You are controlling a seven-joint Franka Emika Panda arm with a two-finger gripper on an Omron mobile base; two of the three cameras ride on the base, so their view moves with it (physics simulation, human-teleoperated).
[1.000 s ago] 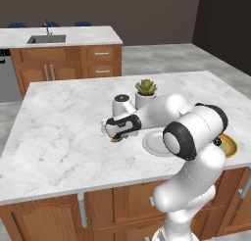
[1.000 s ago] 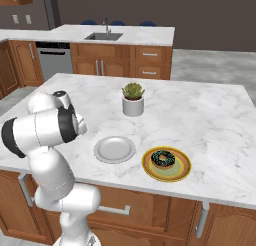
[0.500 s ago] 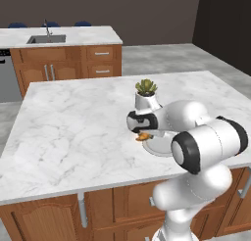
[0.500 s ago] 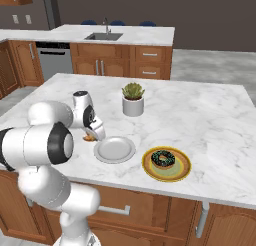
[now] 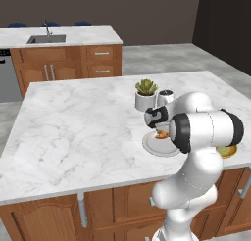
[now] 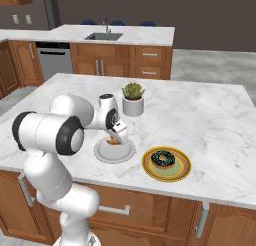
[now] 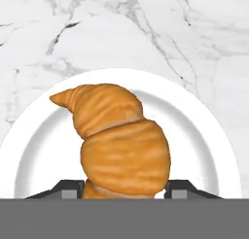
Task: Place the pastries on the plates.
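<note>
My gripper [image 6: 116,138] is shut on the golden-orange croissant [image 7: 119,141] and holds it just above the light grey plate [image 6: 106,153]. In the hand view the plate [image 7: 204,136] lies directly under the croissant, and the dark fingertips [image 7: 181,188] press on its lower sides. From the left base view the croissant [image 5: 161,134] hangs over the grey plate [image 5: 152,146] beside my forearm. The chocolate-glazed donut [image 6: 163,159] with sprinkles rests on the yellow-gold plate [image 6: 181,170], to the right of the grey one. Only a sliver of the yellow plate [image 5: 228,151] shows behind my arm in the left base view.
A white pot with a green plant [image 6: 133,100] stands just behind the grey plate on the marble island [image 6: 210,120]. The island's front edge runs close to both plates. A second counter with a sink [image 6: 104,36] lies at the back.
My arm has carried the croissant to the right across the island, from beside the grey plate to directly over it. The donut and both plates have stayed put.
</note>
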